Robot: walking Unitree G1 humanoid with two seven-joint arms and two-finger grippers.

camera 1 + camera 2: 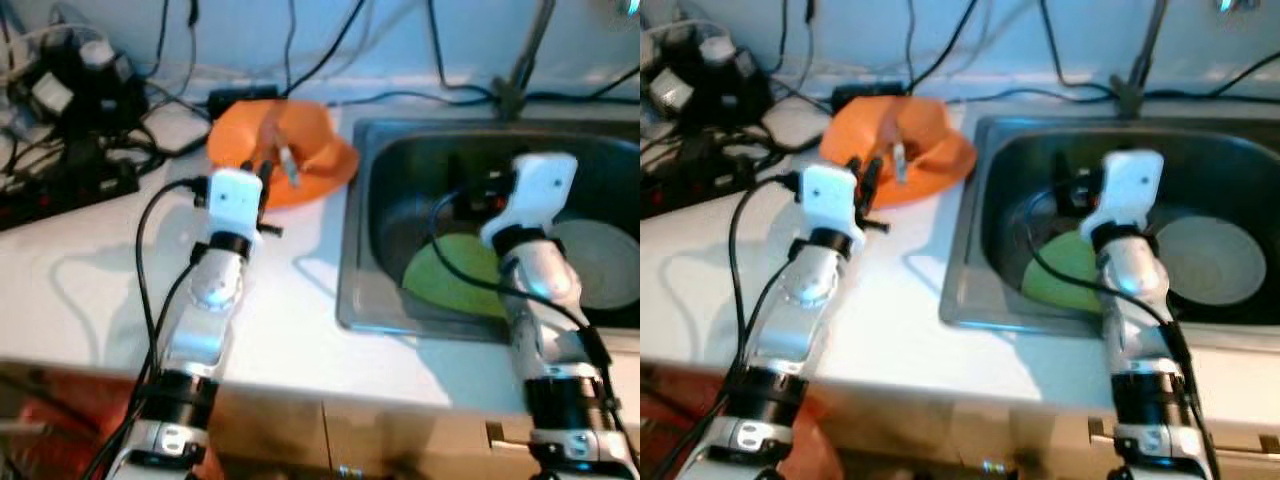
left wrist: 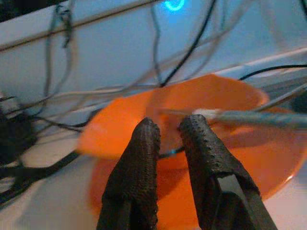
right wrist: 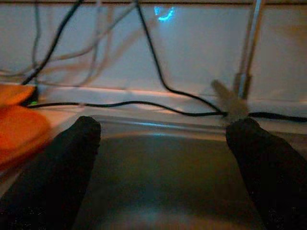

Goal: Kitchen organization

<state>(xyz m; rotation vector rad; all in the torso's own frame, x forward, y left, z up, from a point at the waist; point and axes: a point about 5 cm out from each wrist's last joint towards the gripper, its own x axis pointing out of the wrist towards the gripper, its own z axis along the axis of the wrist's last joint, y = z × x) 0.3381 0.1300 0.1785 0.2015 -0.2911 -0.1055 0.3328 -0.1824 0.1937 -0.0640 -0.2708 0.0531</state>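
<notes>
Your left tool (image 2: pixel 165 136) hovers just over the near rim of the orange bowl (image 1: pixel 300 150), which sits on the white surface (image 1: pixel 90 290) at about 10 o'clock from the sink (image 1: pixel 360 290). Its two black fingers (image 2: pixel 144 143) are nearly together with only a narrow gap between them, and they grip nothing. A thin utensil with a pale tip (image 2: pixel 240 116) lies inside the bowl, just past the fingertips, slanting across the bowl's hollow; you cannot tell from the blur exactly what kind of utensil it is.

Your right tool (image 3: pixel 163 139) reaches out over the steel sink with its fingers (image 3: pixel 72 148) spread wide apart and holding nothing. In the basin, a green plate (image 1: pixel 455 275) lies at about 9 o'clock from a pale round plate (image 1: pixel 605 260); they sit just beside each other, and your right arm crosses over the place where they meet, so you cannot tell whether they overlap.

A faucet stem (image 1: pixel 525 55) rises at the sink's 12 o'clock edge. Black cables (image 1: pixel 330 50) trail along the wall behind the bowl, and a cluster of plugs and a power strip (image 1: pixel 70 130) sits on the surface at 9 o'clock from the bowl, well apart from it.
</notes>
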